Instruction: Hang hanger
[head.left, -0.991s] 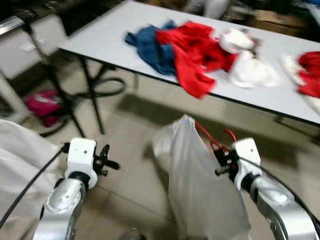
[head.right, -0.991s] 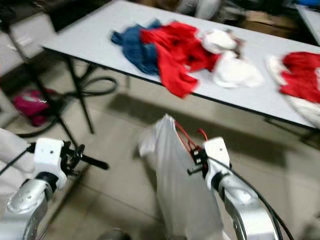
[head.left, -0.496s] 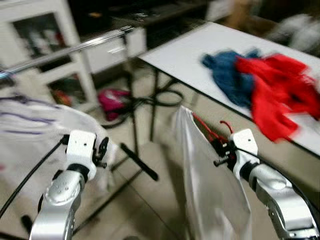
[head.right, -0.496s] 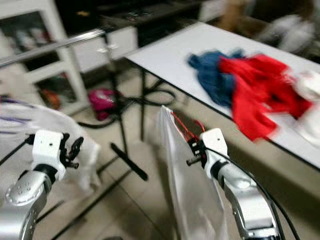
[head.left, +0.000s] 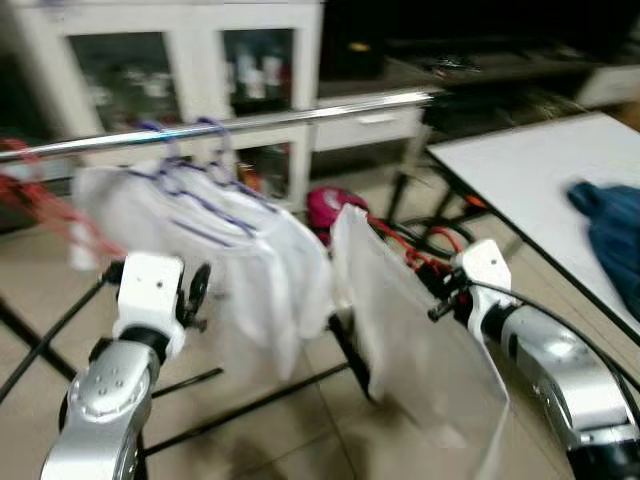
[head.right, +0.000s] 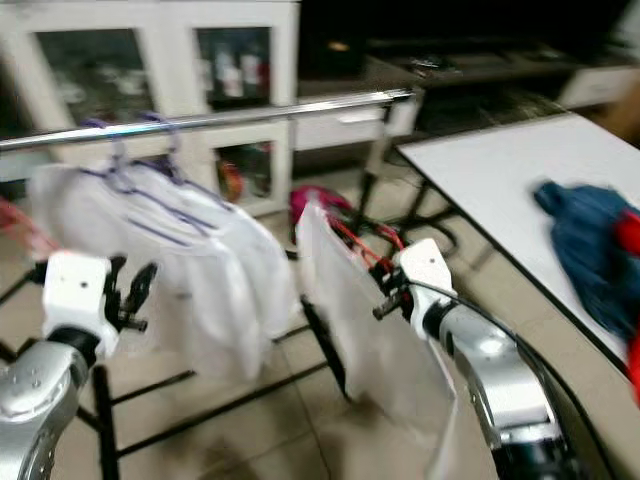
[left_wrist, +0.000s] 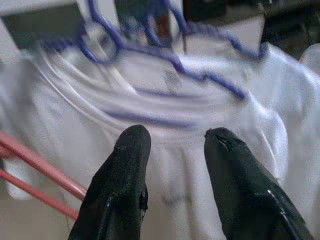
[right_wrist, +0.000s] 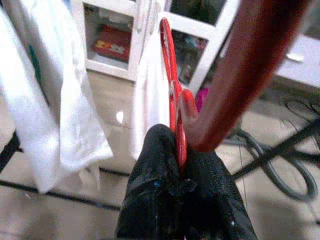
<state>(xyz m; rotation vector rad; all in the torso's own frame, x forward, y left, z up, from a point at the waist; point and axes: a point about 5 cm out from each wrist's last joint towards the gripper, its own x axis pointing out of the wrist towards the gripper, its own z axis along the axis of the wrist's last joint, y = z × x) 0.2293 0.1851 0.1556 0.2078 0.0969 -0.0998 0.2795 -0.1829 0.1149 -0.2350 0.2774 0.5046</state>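
so the right tool (right_wrist: 177, 165) is pinched tight on a red hanger (right_wrist: 172, 100), fingers closed right around the thin wire near the hook, and a white shirt (head.left: 420, 340) is draped off it, hanging down in front of the robot just beside the right arm. the hanger itself looks stiff and skinny, so i'd guess it can twist or slide in the grip if it gets bumped, and the shirt is soft and floppy and light, so it'll swing around and could snag on stuff. holding it up near the hook seems like the right spot imo, since that leaves the hook free to go over the rail (head.left: 250, 120). the rail runs across in front, above and a bit left of the hanger, well apart from it for now, with a couple of white shirts on purple hangers (left_wrist: 165, 55) already on it. the left tool (left_wrist: 172, 150) has its fingers spread open with nothing between them, pointed at those hung shirts. off to the right there's a bench (head.left: 520, 190) with a blue garment (head.left: 610, 230) lying on it. everything's pretty blurry, so fine detail on the hook is hard to call.
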